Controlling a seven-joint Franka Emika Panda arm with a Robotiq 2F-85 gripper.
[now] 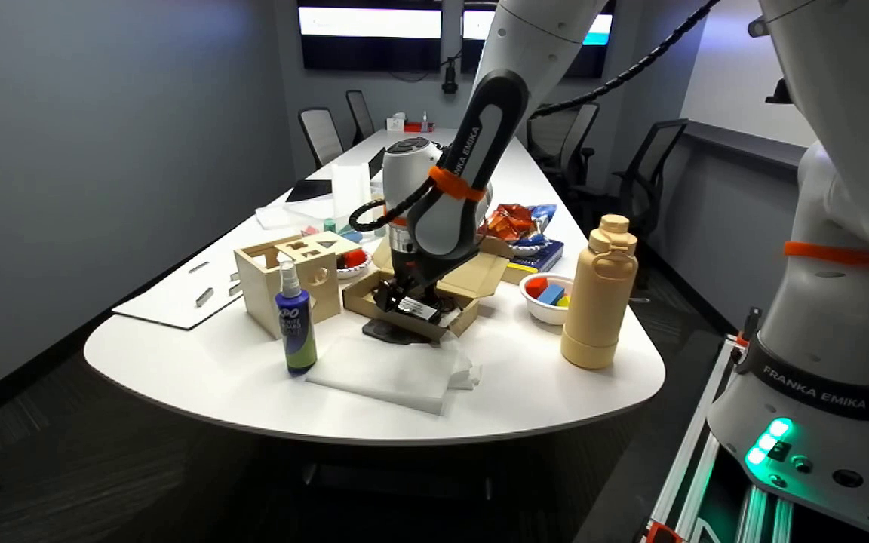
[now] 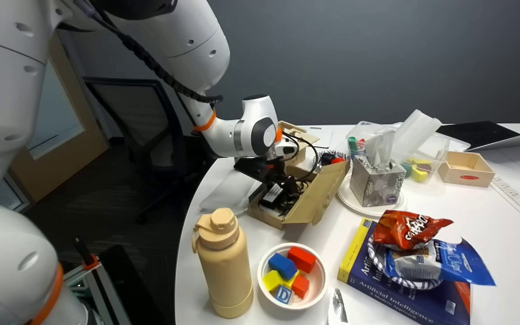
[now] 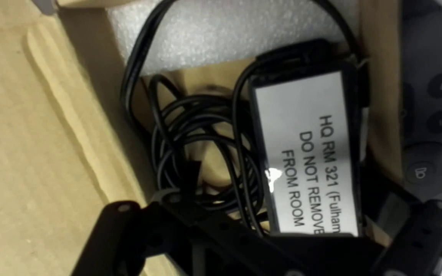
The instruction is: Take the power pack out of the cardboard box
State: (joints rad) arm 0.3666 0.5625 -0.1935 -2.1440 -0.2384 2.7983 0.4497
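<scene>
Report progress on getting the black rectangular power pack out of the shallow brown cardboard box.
Done: the shallow brown cardboard box stands open, its lid folded back.
In hand: the black two-finger gripper is at the box, open, straddling the black rectangular white-labelled power pack; no grip yet.
Left: closing on the pack and lifting it out; it and the coiled black cord lie inside.

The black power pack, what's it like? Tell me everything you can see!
The power pack is a black, rectangular, plastic-looking block. A white label covers much of its upper face; its print includes "HQ RM 321" and "DO NOT REMOVE FROM ROOM". It lies label up in the cardboard box, beside a coil of black cord, one strand close along its side. The open pincer is over it and hides one end in the wrist view; whether they touch is unclear.
</scene>
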